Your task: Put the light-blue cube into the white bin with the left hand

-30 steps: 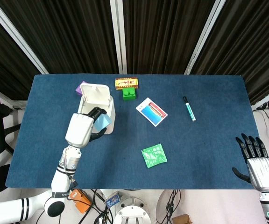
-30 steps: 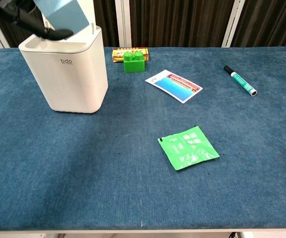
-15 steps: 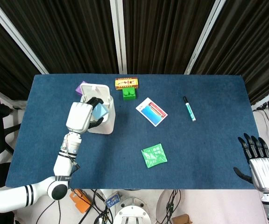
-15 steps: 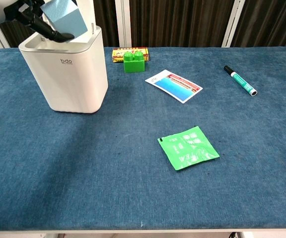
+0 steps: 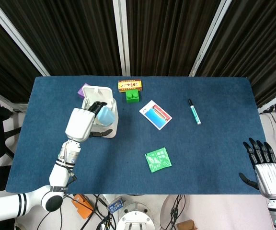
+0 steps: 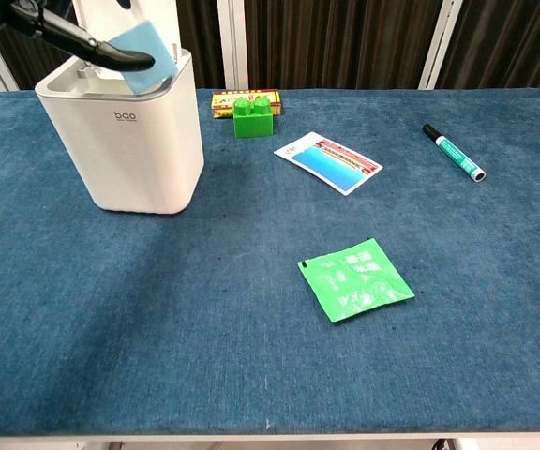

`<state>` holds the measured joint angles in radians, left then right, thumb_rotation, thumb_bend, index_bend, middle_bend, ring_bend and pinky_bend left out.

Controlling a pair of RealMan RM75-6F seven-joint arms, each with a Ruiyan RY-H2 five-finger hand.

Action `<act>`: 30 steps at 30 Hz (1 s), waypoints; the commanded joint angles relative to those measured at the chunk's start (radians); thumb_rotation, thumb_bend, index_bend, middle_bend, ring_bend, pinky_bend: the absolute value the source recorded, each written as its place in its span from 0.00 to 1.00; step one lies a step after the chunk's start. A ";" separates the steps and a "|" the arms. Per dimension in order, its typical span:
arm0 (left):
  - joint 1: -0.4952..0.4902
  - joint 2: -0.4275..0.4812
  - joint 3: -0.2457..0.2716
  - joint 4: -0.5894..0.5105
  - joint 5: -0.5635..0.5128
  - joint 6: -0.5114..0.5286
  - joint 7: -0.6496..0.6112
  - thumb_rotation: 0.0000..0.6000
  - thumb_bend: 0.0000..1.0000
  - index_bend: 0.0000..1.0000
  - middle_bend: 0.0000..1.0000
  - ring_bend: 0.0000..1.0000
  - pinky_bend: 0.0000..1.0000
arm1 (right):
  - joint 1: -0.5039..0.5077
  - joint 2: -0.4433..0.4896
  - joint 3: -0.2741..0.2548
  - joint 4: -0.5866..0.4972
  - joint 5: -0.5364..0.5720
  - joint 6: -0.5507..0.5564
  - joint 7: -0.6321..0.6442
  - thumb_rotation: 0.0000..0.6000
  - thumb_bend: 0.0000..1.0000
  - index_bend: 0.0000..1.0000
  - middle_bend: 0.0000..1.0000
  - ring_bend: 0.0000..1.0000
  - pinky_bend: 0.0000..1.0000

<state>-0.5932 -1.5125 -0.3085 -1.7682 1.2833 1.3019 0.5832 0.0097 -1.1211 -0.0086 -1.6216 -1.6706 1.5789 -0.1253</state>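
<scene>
The light-blue cube point(image 5: 107, 116) point(image 6: 146, 58) lies tilted in the mouth of the white bin point(image 5: 95, 94) point(image 6: 129, 150), at its right side, partly below the rim. My left hand point(image 5: 83, 123) hovers at the bin's near-left side. Its dark fingers point(image 6: 87, 45) stretch straight across the opening and reach the cube's back side. The thumb points away along the bin's near wall, so nothing grips the cube. My right hand point(image 5: 265, 165) hangs off the table's near right corner with fingers spread and nothing in it.
A purple object point(image 5: 83, 89) peeks out behind the bin. A yellow box point(image 5: 130, 85) and green brick point(image 5: 132, 96) sit just right of it. Further right lie a printed card point(image 5: 155, 114), a green marker point(image 5: 194, 111) and a green sachet point(image 5: 158, 159).
The cube has come from above the bin down into its opening and slid toward the right rim. My left hand has moved slightly forward and loosened. The right hand stays still.
</scene>
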 commanded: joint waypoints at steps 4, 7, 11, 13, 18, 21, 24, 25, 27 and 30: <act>0.010 0.020 0.007 -0.017 0.016 0.030 -0.019 0.62 0.00 0.25 0.28 0.83 0.90 | 0.001 -0.003 0.000 -0.002 0.000 -0.003 -0.010 1.00 0.31 0.00 0.00 0.00 0.00; 0.020 0.036 0.025 -0.037 0.049 0.048 -0.031 0.62 0.00 0.25 0.27 0.82 0.90 | 0.002 -0.005 0.000 -0.003 0.003 -0.008 -0.014 1.00 0.31 0.00 0.00 0.00 0.00; 0.067 0.089 0.100 -0.080 0.147 0.095 -0.040 0.58 0.00 0.23 0.25 0.69 0.87 | 0.004 -0.003 -0.001 -0.004 0.003 -0.012 -0.014 1.00 0.31 0.00 0.00 0.00 0.00; 0.129 0.140 0.176 -0.093 0.236 0.157 -0.060 0.56 0.00 0.22 0.23 0.57 0.82 | 0.001 -0.001 -0.001 -0.001 0.001 -0.006 -0.011 1.00 0.31 0.00 0.00 0.00 0.00; 0.309 0.254 0.362 -0.006 0.385 0.329 -0.181 0.76 0.00 0.18 0.16 0.19 0.45 | -0.003 -0.002 -0.003 0.000 -0.003 0.000 -0.012 1.00 0.31 0.00 0.00 0.00 0.00; 0.424 0.252 0.416 0.145 0.409 0.461 -0.309 0.90 0.00 0.17 0.11 0.08 0.27 | -0.005 -0.006 -0.009 -0.005 -0.010 -0.001 -0.026 1.00 0.31 0.00 0.00 0.00 0.00; 0.504 0.214 0.428 0.257 0.373 0.529 -0.413 0.98 0.00 0.16 0.10 0.05 0.17 | -0.008 -0.014 -0.012 -0.008 -0.015 0.000 -0.043 1.00 0.31 0.00 0.00 0.00 0.00; 0.529 0.198 0.429 0.296 0.361 0.545 -0.445 0.99 0.00 0.14 0.09 0.03 0.15 | -0.008 -0.017 -0.014 -0.010 -0.017 0.000 -0.047 1.00 0.31 0.00 0.00 0.00 0.00; 0.561 0.169 0.419 0.354 0.337 0.563 -0.493 1.00 0.00 0.13 0.07 0.00 0.11 | -0.010 -0.019 -0.014 -0.012 -0.018 0.002 -0.052 1.00 0.31 0.00 0.00 0.00 0.00; 0.571 0.172 0.414 0.371 0.328 0.542 -0.476 1.00 0.00 0.11 0.06 0.00 0.11 | -0.016 -0.021 -0.013 -0.012 -0.016 0.012 -0.053 1.00 0.31 0.00 0.00 0.00 0.00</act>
<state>-0.0480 -1.3253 0.0969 -1.4310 1.6269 1.8290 0.1078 -0.0050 -1.1413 -0.0218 -1.6335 -1.6876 1.5895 -0.1789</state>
